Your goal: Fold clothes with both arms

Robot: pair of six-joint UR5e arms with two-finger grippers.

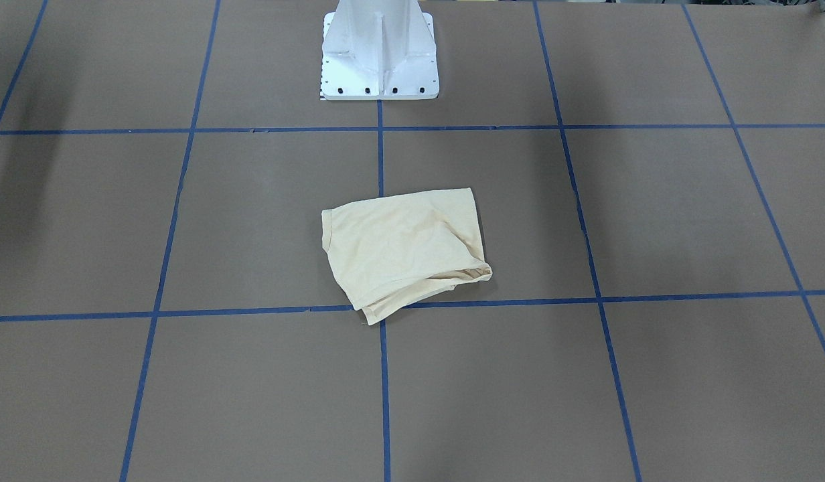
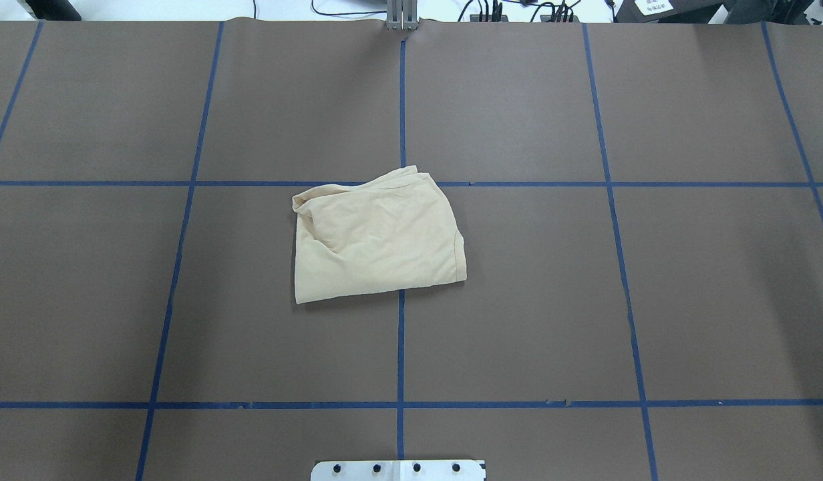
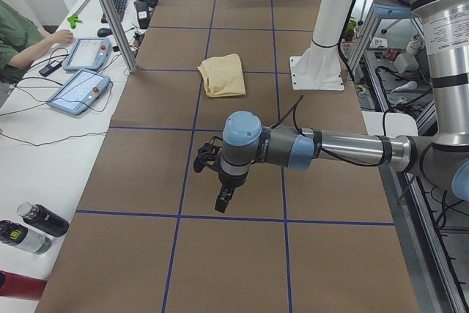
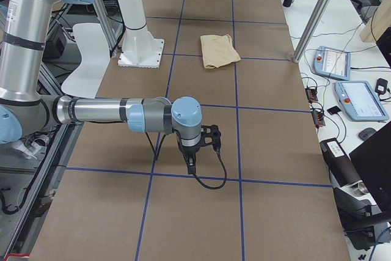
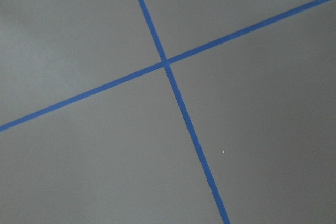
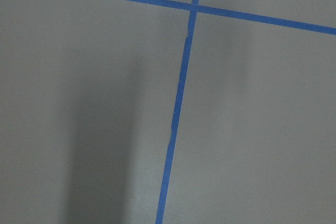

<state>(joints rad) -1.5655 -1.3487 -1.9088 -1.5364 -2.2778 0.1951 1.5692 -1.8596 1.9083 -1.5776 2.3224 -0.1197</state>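
The pale cream-yellow T-shirt (image 1: 402,251) lies folded into a compact bundle at the middle of the brown table, also in the overhead view (image 2: 375,234). Its print and neck label are hidden. Neither arm shows in the front or overhead views. In the exterior left view the near left arm hangs over bare table far from the shirt (image 3: 222,75), its gripper (image 3: 223,199) pointing down. In the exterior right view the right gripper (image 4: 190,162) points down, far from the shirt (image 4: 219,50). I cannot tell whether either is open or shut. Both wrist views show only table and blue tape.
The white pedestal base (image 1: 379,57) stands behind the shirt on the robot's side. Blue tape lines (image 2: 401,334) grid the table. A side bench holds teach pendants (image 3: 79,89), bottles (image 3: 40,218) and an operator's arm (image 3: 29,38). A metal post (image 4: 317,16) stands at that edge.
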